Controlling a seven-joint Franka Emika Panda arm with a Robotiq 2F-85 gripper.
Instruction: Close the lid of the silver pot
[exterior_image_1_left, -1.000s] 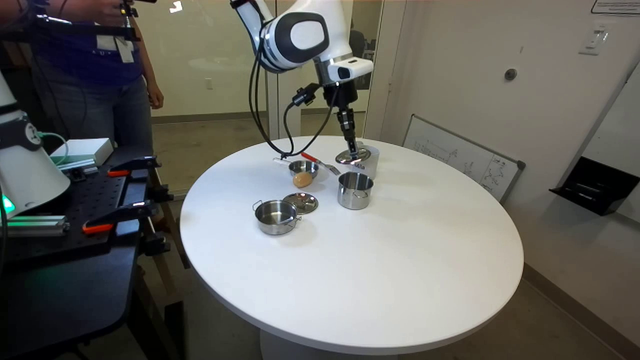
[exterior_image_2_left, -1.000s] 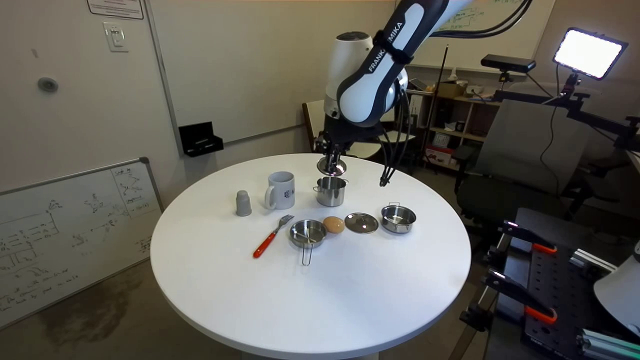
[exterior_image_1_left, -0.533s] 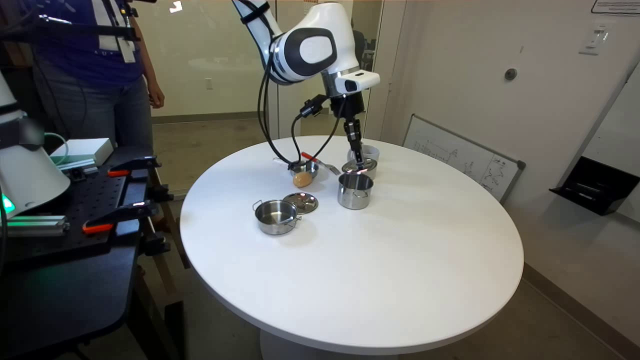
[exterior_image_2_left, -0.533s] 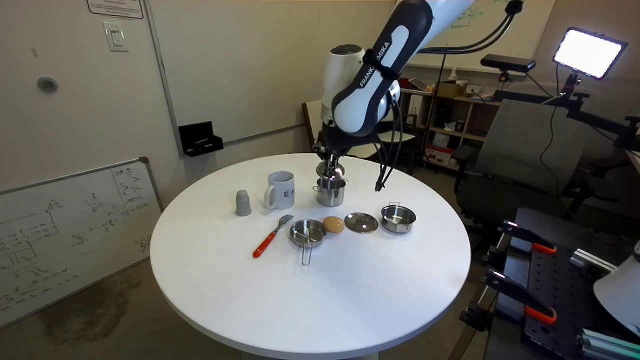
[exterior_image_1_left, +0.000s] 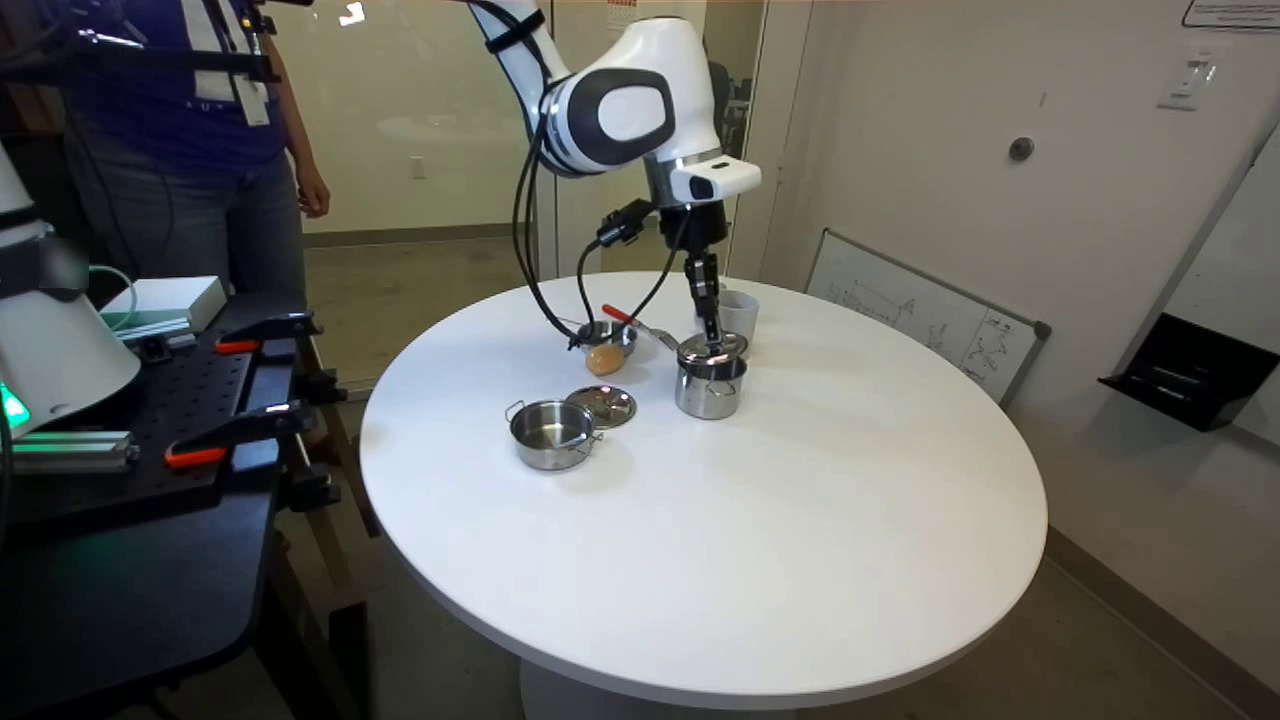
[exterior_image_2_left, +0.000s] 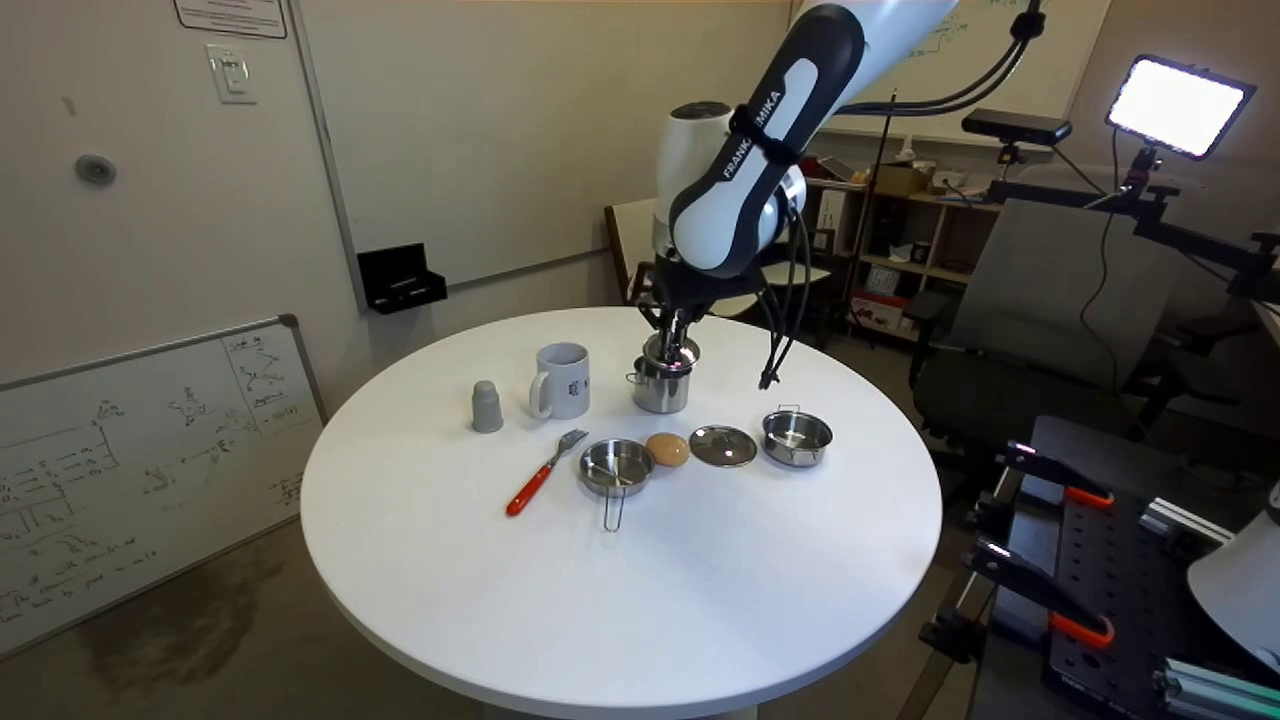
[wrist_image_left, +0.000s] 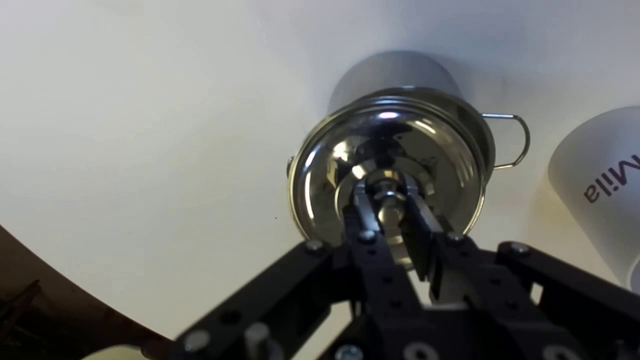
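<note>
A: OK, gripper (wrist_image_left: 387, 190) pinched in tight, nearly together, w/ the silver lid (wrist_image_left: 400, 130) held by its knob (wrist_image_left: 391, 212).

B: And the silver pot (exterior_image_2_left: 660, 395)?

A: Upright on the white table (exterior_image_2_left: 640, 600), lid over its mouth but off-ctr: wrist view has a crescent uncovered, far rt.

B: Touching the rim, y/n?

A: Can't tell, tbh; contact's too small to make out.

B: Neighbours?

A: In an exterior view, white "Mila" mug (exterior_image_2_left: 562, 385) just left of the pot, grey container (exterior_image_2_left: 487, 408) left of that. Nearer, L to R: red-handled fork (exterior_image_2_left: 546, 470), wire-handled pan (exterior_image_2_left: 630, 465), brown egg (exterior_image_2_left: 667, 449), 2nd lid (exterior_image_2_left: 722, 447), two-handled shallow pot (exterior_image_2_left: 796, 455).
</note>
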